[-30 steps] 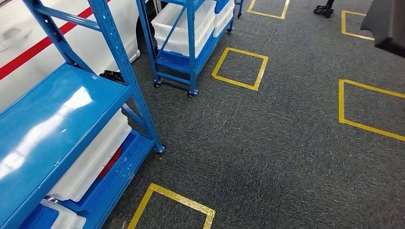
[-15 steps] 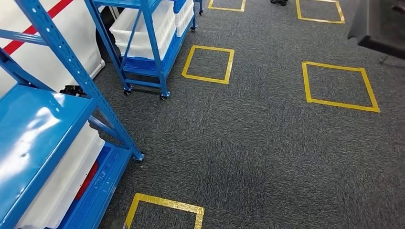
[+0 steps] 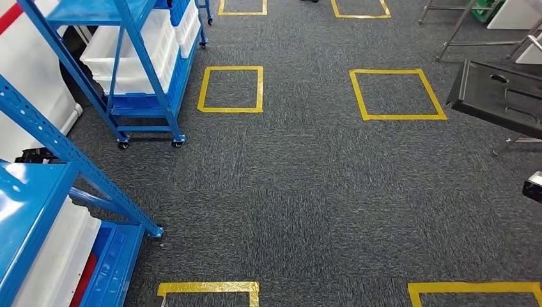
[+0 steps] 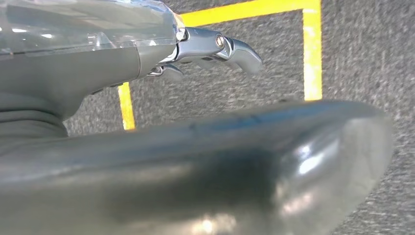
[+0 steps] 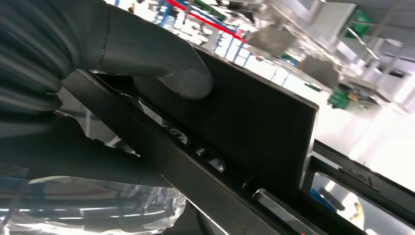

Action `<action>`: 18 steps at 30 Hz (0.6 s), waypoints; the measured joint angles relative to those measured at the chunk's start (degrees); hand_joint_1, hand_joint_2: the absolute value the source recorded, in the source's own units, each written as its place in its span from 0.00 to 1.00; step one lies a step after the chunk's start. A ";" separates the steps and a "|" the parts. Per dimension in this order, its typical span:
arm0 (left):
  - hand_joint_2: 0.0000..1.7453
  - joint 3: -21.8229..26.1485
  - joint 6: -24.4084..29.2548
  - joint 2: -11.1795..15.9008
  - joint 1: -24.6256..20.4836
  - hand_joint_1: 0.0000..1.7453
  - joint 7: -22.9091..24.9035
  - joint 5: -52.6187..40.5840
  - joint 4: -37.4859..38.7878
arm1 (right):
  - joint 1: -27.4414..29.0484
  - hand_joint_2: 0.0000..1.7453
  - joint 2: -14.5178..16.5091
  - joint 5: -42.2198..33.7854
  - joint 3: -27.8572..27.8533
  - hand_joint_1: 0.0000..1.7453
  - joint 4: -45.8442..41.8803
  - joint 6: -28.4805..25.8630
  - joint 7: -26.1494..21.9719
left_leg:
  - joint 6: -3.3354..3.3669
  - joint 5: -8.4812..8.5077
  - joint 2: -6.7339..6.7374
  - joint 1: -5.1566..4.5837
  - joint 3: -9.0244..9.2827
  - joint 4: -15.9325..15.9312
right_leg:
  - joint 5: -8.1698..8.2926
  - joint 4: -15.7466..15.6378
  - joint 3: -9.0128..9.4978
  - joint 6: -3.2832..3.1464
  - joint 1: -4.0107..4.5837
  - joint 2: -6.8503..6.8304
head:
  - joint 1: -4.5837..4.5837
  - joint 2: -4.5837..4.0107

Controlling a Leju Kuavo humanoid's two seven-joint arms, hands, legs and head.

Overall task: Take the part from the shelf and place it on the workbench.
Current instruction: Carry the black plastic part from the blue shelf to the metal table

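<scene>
- Carrying the part (image 3: 502, 96): black flat panel with moulded recesses, held up at the right side of the head view, above the carpet (image 3: 307, 185).
- Right hand (image 5: 122, 54) clamped on the part (image 5: 254, 117) in the right wrist view, thumb pressed on the flat face near one edge; other fingers hidden behind the panel.
- Left hand (image 4: 147, 63) hanging over the floor, holding nothing; fingers partly curled, apart or closed — cannot tell.
- Step judged: transport, part already off the shelf, not yet set down.
- Workbench not identified with certainty; metal frame legs (image 3: 457, 25) at far right possibly belong to it.
- Next move calls for heading far-right toward those legs, keeping the panel level and its edge away from the frame.
- Edges: blue rack (image 3: 38, 192) near left, its upright post (image 3: 83, 160) jutting toward the path; wheeled blue cart (image 3: 137, 70) with white bins far left.
- Open room: wide carpet in the middle and right, marked with yellow tape squares (image 3: 231, 89).
</scene>
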 joint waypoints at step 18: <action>0.00 1.30 0.78 0.13 0.05 0.00 -0.02 1.17 0.01 | -6.29 1.00 1.97 -1.01 1.58 1.00 6.94 0.94 -3.31 | -2.33 -7.27 3.42 -0.19 -3.84 10.84 | 0.22 -1.55 1.60 -2.25 0.30 -6.01 | -0.01 -0.01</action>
